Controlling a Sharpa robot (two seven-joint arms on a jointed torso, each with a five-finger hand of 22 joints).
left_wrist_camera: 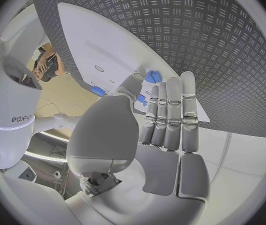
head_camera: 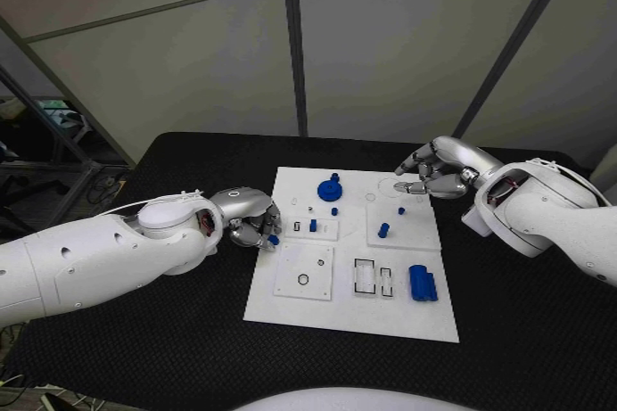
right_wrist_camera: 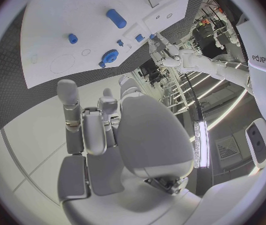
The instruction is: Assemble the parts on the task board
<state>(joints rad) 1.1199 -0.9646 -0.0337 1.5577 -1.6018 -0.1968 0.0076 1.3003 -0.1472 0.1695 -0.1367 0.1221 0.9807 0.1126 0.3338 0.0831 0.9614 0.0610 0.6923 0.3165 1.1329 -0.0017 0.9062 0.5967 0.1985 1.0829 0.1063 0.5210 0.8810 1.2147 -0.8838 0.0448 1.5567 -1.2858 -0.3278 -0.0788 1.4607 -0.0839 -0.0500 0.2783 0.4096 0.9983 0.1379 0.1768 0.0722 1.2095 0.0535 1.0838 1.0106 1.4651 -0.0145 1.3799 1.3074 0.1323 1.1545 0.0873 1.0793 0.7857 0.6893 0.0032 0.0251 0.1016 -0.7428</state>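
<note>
Parts (head_camera: 422,283) — smooth blue cylinders — dot flat white task board (head_camera: 354,317).

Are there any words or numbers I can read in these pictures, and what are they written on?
"sharpa", seen mirrored or upside down, on the white arm casing in the left wrist view.
"sharpa", upright, on the white arm casing in the right wrist view.
The task board carries no readable words or numbers; its marks are only outlines of slots and holes.
The blue parts carry no text that I can make out.
</note>
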